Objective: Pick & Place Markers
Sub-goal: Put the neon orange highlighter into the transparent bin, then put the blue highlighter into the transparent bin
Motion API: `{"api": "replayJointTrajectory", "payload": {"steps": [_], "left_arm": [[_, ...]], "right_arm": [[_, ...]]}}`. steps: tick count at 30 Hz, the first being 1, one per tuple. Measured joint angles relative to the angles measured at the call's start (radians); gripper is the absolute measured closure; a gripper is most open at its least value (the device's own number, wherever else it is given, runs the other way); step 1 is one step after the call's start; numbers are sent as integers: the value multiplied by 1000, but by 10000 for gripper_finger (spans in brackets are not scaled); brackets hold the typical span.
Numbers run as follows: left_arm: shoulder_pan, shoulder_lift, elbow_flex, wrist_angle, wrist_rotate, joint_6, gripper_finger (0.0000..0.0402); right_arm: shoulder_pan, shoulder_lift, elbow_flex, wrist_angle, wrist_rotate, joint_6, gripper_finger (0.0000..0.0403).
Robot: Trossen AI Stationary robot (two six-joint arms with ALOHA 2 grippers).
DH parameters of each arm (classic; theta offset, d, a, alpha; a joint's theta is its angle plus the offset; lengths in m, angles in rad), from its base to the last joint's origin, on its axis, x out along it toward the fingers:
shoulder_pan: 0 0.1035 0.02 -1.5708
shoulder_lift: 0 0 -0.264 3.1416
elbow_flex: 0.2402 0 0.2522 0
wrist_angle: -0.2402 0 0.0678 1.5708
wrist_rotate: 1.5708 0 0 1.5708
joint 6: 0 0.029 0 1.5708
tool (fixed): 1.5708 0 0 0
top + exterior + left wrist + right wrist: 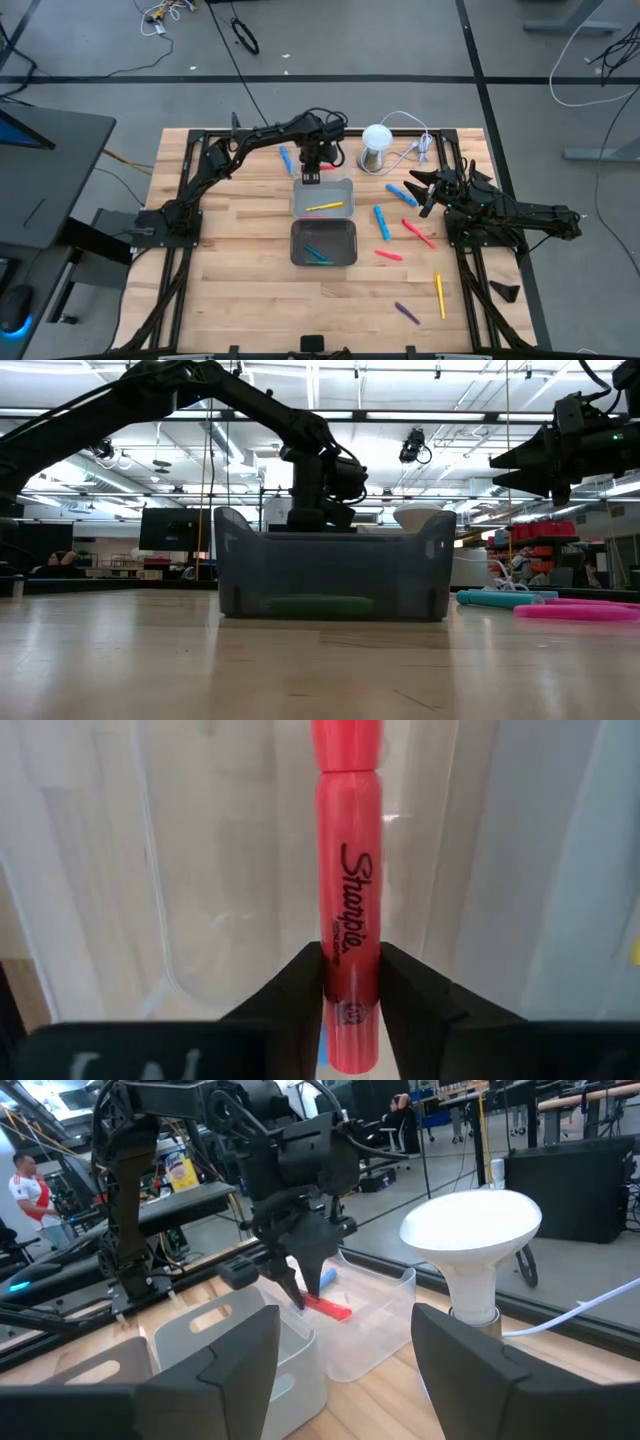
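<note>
Over the far clear tray (pixel 323 198) our left tool (pixel 311 176) grasps a red-pink Sharpie marker (pixel 346 910), its long axis level across the fingers, tray directly beneath. Our right tool (pixel 428 190) waits released beside markers scattered on the worktop (pixel 240 250).

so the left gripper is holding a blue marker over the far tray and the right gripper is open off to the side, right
Not quite: the marker in the left gripper is red-pink, not blue, as the left wrist view shows. The rest holds: it hangs over the far tray, and the right gripper is open off to the side.
</note>
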Motion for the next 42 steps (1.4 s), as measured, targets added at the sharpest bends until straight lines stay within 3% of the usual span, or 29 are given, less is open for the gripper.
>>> {"api": "replayJointTrajectory", "payload": {"steps": [9,20,34,42], "left_arm": [[0,0,0,1,0,-20,243],[13,-6,25,-16,-57,-36,237],[86,-9,227,-130,-56,-461,236],[129,-40,242,-160,-36,-705,236]], "right_arm": [[0,0,0,0,0,0,172],[0,0,0,0,0,0,172],[0,0,0,0,0,0,172],[0,0,0,0,0,0,172]]}}
